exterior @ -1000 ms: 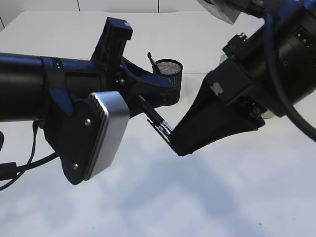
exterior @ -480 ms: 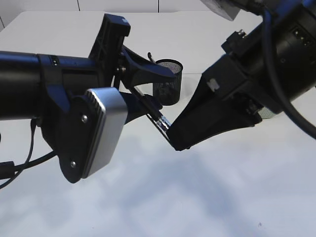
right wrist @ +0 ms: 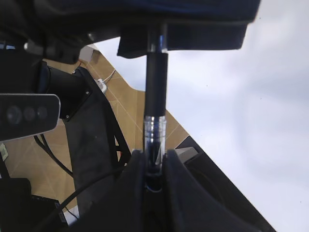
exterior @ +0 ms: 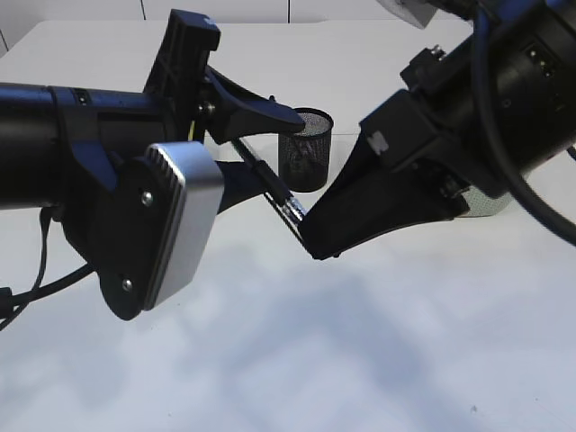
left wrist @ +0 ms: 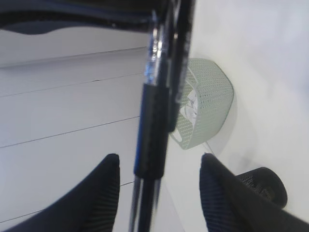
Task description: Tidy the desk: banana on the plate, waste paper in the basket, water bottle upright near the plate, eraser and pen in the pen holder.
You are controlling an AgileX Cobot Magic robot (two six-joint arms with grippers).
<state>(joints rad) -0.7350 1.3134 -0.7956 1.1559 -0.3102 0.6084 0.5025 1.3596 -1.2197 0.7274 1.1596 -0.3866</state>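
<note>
A black and clear pen [exterior: 270, 184] hangs in mid-air between my two arms. My right gripper [exterior: 312, 241] is shut on its lower end; the right wrist view shows the pen [right wrist: 155, 96] pinched between the jaws of that gripper [right wrist: 154, 157]. My left gripper [exterior: 265, 148] is open around the pen's upper part. In the left wrist view the pen [left wrist: 154, 121] runs between the spread jaws of that gripper [left wrist: 159, 166] without touching them. The black mesh pen holder [exterior: 306, 148] stands on the table behind. The banana, plate, bottle and eraser are out of view.
A pale green mesh basket [left wrist: 207, 104] with crumpled white paper [left wrist: 190, 106] in it stands on the white table [exterior: 360, 360]. The pen holder [left wrist: 263, 181] shows next to it. Both arms fill the foreground of the exterior view.
My left gripper's jaws have spread apart off the pen and the left arm has drawn up and to the left. My right gripper keeps the pen and has shifted slightly left.
</note>
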